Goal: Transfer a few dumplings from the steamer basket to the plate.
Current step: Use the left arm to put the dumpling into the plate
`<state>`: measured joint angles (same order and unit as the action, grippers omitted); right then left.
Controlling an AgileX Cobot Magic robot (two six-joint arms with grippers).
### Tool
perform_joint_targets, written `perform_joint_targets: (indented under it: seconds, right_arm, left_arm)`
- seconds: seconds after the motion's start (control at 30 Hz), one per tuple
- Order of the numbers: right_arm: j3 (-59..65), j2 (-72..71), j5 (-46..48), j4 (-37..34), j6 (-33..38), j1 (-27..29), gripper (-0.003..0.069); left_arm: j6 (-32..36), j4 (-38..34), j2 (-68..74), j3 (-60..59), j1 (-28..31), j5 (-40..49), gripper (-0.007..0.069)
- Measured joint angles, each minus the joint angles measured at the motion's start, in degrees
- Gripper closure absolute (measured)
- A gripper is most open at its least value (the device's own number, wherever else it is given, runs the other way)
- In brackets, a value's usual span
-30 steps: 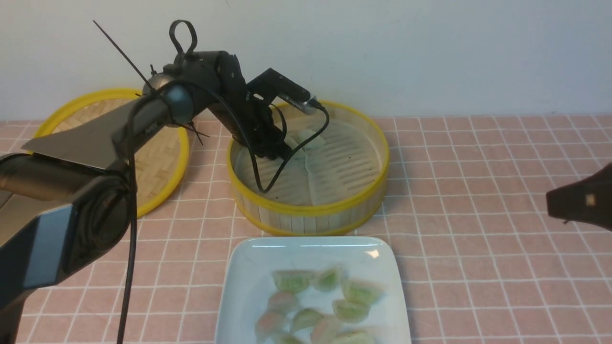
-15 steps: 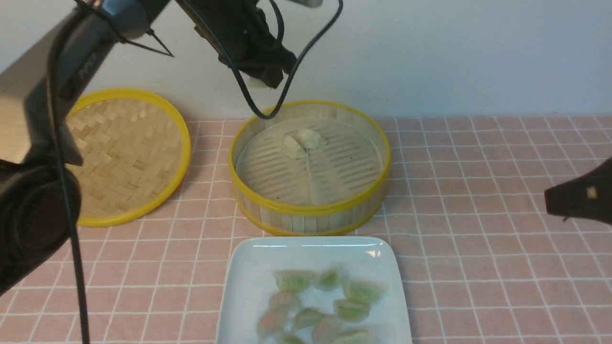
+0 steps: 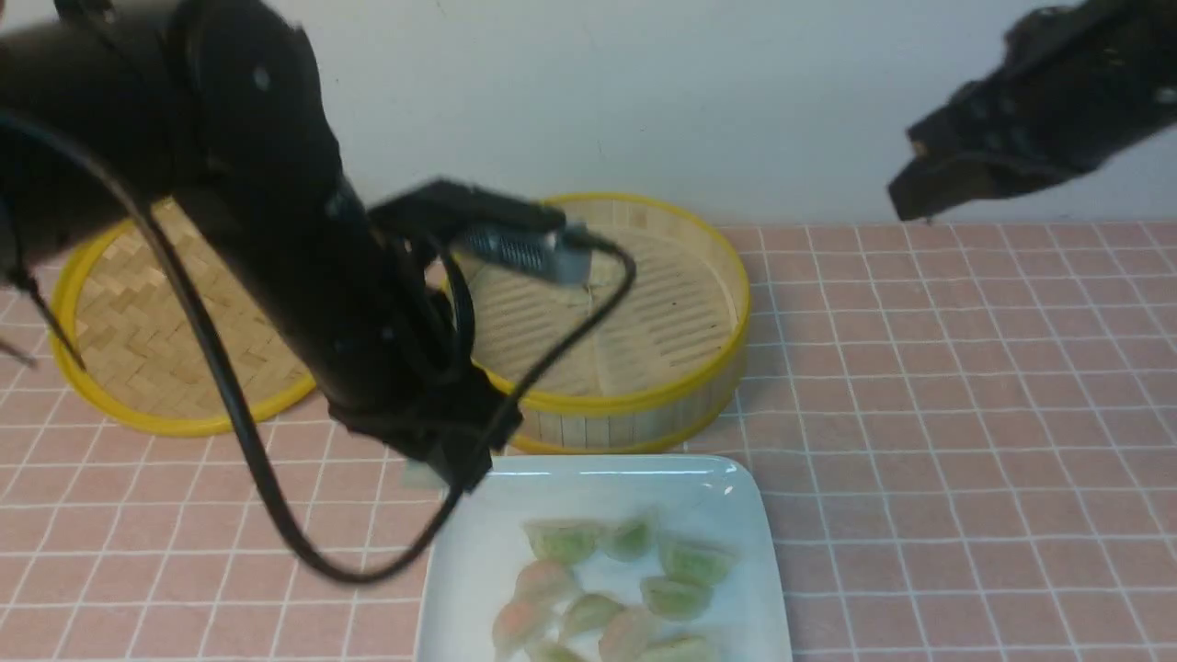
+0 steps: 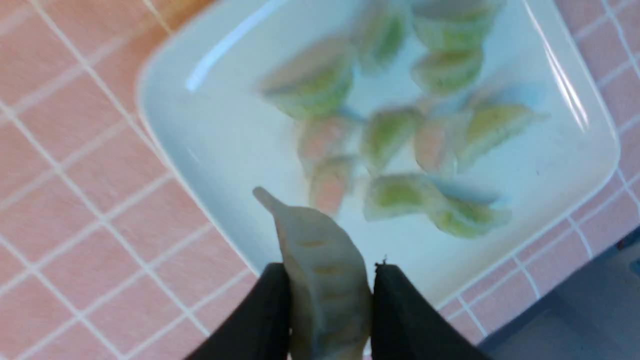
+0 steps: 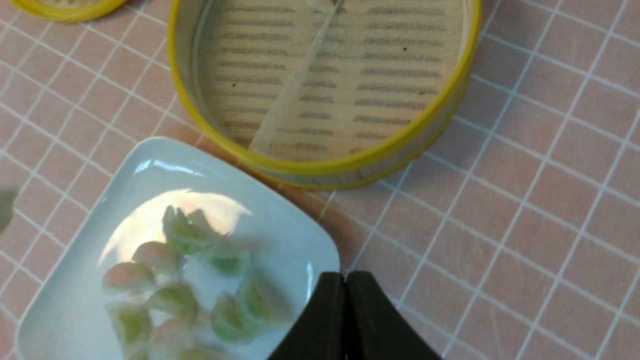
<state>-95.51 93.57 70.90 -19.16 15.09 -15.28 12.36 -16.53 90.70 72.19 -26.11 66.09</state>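
My left gripper [image 4: 330, 280] is shut on a pale cream pleated dumpling [image 4: 320, 260]. It holds the dumpling well above the left edge of the white plate [image 4: 210, 135]. In the front view the left gripper [image 3: 451, 469] hangs at the plate's [image 3: 607, 466] back left corner, in front of the steamer basket [image 3: 644, 391]. The arm hides part of the basket floor, and no dumplings show there. In the right wrist view the basket [image 5: 320, 167] shows a pale bit [image 5: 322, 4] at its far edge. My right gripper [image 5: 345, 280] is shut and empty, raised high at the right [image 3: 906, 198].
Several green-filled and pink-filled translucent dumplings [image 3: 634, 579] lie on the plate's middle and front. The flat woven lid [image 3: 138, 340] lies left of the basket. A white wall runs behind the pink tiled table [image 3: 919, 414].
My left arm lifted a pale dumpling out of the basket, then swung forward to the plate's back left corner. My right arm shifted, staying high at the right.
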Motion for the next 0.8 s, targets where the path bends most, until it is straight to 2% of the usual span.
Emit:
perform_joint_targets:
  seconds: [0.2,0.37,0.43,0.67,0.73,0.8]
  right_arm:
    - [-20.0,20.1,0.3,1.4,1.1,-2.5,0.0660]
    - [-36.8,34.9,0.6,1.6,3.5,-4.5,0.0607]
    - [-43.4,40.7,0.6,1.6,4.6,-5.3,0.0566]
    - [-57.7,55.2,0.3,1.5,5.7,-6.7,0.0381]
    - [-58.9,58.0,-1.3,1.5,6.1,-6.9,0.0326]
    - [-59.0,59.3,-2.4,1.5,6.6,-7.0,0.0297]
  left_arm:
    - [0.0,-1.0,0.5,-8.5,-4.6,-4.8,0.0441]
    - [-0.1,-1.2,2.4,-8.9,-5.5,-4.9,0.0436]
    - [-0.1,-1.5,2.7,-8.9,-5.5,-4.9,0.0397]
    - [-0.1,-1.6,2.7,-8.9,-5.5,-4.9,0.0146]
    - [-0.3,-1.6,2.7,-8.9,-5.5,-4.9,0.0111]
    - [-0.7,-1.5,2.7,-8.9,-5.5,-4.9,0.0106]
